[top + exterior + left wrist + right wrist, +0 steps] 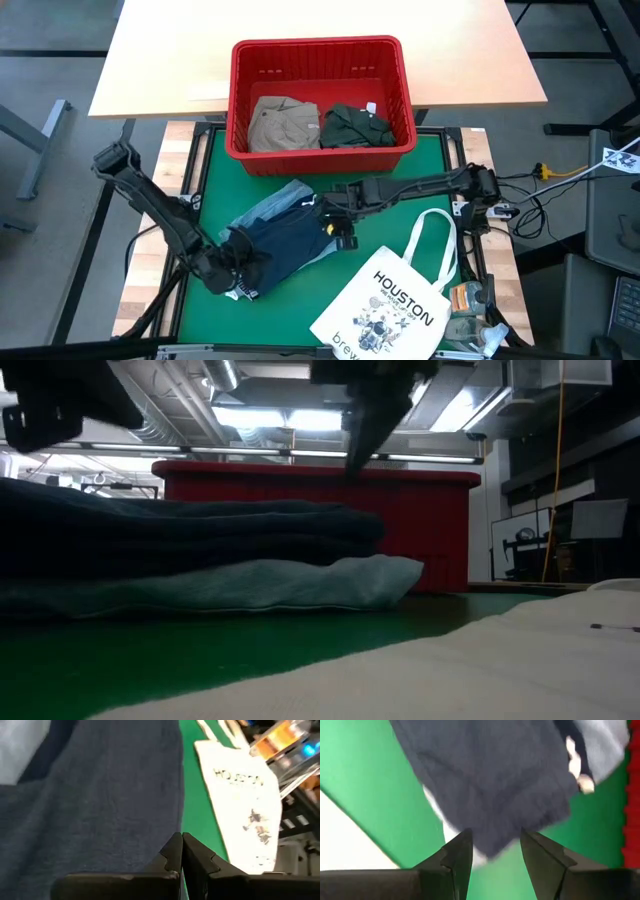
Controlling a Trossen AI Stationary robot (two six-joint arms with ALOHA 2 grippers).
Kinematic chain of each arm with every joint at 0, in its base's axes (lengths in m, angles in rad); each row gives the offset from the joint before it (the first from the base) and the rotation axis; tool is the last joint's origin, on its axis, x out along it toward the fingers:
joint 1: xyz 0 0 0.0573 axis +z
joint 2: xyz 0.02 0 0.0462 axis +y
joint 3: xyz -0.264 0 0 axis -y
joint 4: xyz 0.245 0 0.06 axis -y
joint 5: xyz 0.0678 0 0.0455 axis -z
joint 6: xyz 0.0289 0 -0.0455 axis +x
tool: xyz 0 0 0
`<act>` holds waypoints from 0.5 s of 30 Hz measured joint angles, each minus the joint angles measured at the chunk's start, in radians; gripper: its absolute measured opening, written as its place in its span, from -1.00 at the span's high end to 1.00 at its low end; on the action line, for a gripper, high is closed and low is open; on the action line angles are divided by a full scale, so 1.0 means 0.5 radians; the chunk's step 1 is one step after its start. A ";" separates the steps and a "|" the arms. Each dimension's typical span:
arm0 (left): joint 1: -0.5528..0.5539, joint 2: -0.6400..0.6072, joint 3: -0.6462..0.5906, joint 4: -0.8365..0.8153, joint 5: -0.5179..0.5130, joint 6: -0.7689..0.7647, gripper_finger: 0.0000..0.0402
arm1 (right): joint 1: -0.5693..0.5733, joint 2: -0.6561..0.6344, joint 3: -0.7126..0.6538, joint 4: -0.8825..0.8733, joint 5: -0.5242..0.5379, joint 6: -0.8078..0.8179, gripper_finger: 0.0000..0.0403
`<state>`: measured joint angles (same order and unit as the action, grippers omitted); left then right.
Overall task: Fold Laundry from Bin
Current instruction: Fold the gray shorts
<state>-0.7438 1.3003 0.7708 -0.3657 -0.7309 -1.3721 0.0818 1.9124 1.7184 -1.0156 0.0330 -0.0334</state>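
Hovering my right gripper [496, 851] part-open just above the navy garment's [285, 245] edge, I ready a pinch (left gripper [181, 851], pinched empty, waits beside it).

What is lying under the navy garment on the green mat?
A light blue denim garment lies under the navy garment, showing along its edges. Anything else beneath is covered.

Lab/workshop: exposed ceiling ducts [190, 390], strip lights [290, 418].
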 joint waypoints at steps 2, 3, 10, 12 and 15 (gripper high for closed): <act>0.018 0.064 0.000 0.027 0.056 0.016 0.99 | 0.008 0.035 0.000 0.071 0.000 0.002 0.18; 0.024 0.096 -0.001 0.048 0.083 0.028 0.99 | 0.008 0.061 0.000 0.103 0.000 0.003 0.18; 0.020 0.323 -0.001 0.106 0.306 0.027 0.99 | 0.024 0.272 0.000 0.122 0.000 0.004 0.18; 0.020 0.393 -0.001 0.105 0.385 0.027 0.99 | 0.022 0.328 0.000 0.120 0.000 0.004 0.18; 0.022 0.475 -0.001 0.114 0.493 0.026 0.99 | 0.020 0.400 0.000 0.096 0.000 0.003 0.18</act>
<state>-0.7330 1.5378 0.7704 -0.3087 -0.4846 -1.3590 0.0920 2.1124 1.7184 -0.9676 0.0329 -0.0319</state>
